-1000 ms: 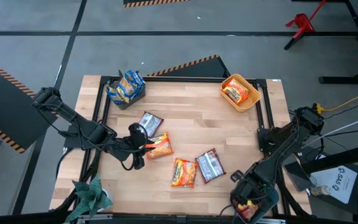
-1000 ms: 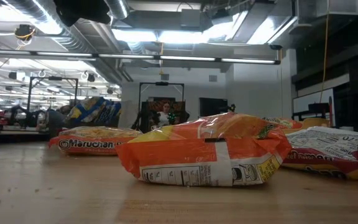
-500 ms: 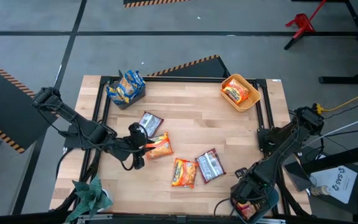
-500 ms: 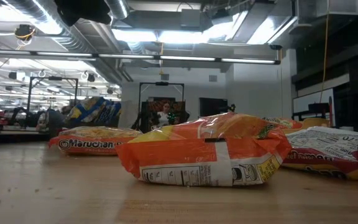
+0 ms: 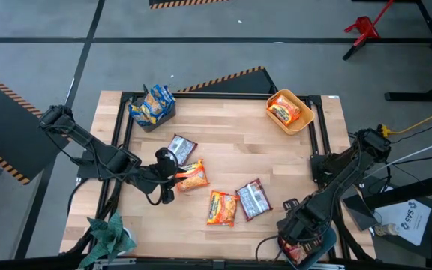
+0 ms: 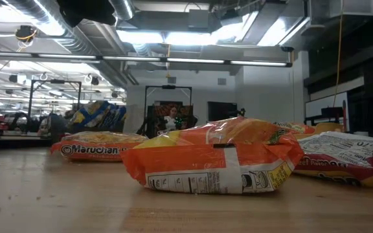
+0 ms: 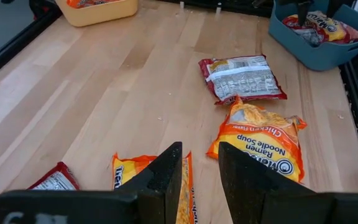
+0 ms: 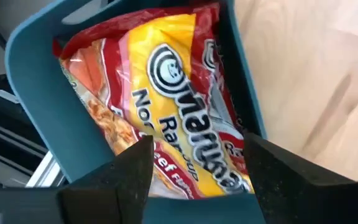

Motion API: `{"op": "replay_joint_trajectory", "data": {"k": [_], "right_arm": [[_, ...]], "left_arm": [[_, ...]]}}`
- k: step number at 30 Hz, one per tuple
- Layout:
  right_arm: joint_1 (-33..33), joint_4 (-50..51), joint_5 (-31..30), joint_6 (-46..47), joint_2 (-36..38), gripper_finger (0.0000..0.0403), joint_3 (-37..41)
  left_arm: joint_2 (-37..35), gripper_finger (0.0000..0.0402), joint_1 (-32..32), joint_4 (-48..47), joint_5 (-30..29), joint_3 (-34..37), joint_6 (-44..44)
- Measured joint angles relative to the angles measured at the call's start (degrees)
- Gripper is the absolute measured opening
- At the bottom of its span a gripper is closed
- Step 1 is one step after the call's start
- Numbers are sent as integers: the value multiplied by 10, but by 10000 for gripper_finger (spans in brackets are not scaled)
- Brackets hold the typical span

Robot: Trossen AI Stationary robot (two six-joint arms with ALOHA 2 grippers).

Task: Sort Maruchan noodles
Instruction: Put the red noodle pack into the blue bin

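Note:
Four noodle packets lie flat on the table: an orange one [image 5: 193,176], a silver one [image 5: 181,147], a second orange one [image 5: 221,208] and a silver-red one [image 5: 253,199]. My left gripper [image 5: 175,176] is open, with its fingertips over the near edge of the first orange packet [image 7: 124,176]. My right gripper [image 5: 300,238] hangs open over the teal bin [image 5: 322,247]. Its fingers stand on either side of a red-and-yellow packet [image 8: 166,106] that lies in the bin. Only my left gripper shows in the low view.
A grey bin [image 5: 163,118] with blue packets stands at the far left corner. A yellow bin [image 5: 306,120] with orange packets is at the far right, and the teal bin [image 7: 291,43] at the near right. Bare wood lies in the table's middle [image 5: 231,150].
My right gripper has shifted a little, over the teal bin. The packets on the table have stayed put.

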State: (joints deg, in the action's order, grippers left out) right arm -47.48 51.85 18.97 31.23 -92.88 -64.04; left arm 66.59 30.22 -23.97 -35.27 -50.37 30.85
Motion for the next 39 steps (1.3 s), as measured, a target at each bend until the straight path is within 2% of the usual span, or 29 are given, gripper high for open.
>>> {"op": "replay_joint_trajectory", "data": {"k": [4,11,15,20,22,26,29,33,39], "right_arm": [[0,23,-33,4,0,232,-29],[13,71,-165,-23,0,232,-82],[58,102,-201,-2,3,232,-96],[146,100,-212,79,15,232,-93],[176,82,-236,126,16,232,-93],[191,71,-281,272,17,232,-77],[191,41,-257,381,26,232,-28],[190,-62,-245,495,66,232,45],[190,-161,-300,604,163,232,157]], "left_arm": [[0,100,0,0,0,0,0],[0,100,0,0,6,0,2],[0,100,-14,8,74,0,37],[0,100,-52,48,151,0,75],[1,100,-70,96,169,0,59],[21,100,-104,205,206,-1,15],[59,100,-128,271,273,-1,-6],[120,100,-143,347,341,-1,-12],[204,100,-154,455,386,0,-12]]}}
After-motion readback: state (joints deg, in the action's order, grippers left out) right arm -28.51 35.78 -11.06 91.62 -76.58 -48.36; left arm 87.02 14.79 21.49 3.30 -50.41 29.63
